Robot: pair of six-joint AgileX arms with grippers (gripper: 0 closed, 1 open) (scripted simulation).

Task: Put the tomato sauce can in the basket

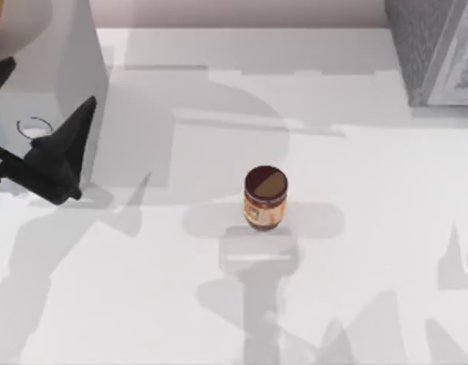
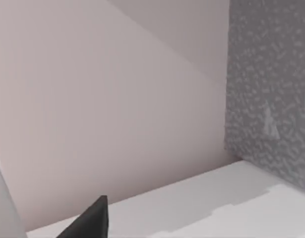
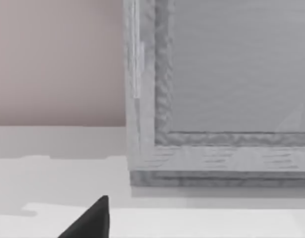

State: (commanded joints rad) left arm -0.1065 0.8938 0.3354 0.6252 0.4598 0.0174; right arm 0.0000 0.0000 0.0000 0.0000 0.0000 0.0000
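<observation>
The tomato sauce can stands upright near the middle of the white table, with a dark maroon and brown top and an orange-tan label. The basket is the brown thing at the far left corner, mostly out of view. A grey textured box stands at the far right corner; its wall is close in the right wrist view and farther off in the left wrist view. My left gripper hangs at the table's left edge, well left of the can, open with nothing between its black fingers. A dark tip of my right gripper faces the grey box.
A pale grey block stands at the far left corner behind the left gripper. A beige wall runs along the table's far edge. Arm shadows cross the white tabletop around the can.
</observation>
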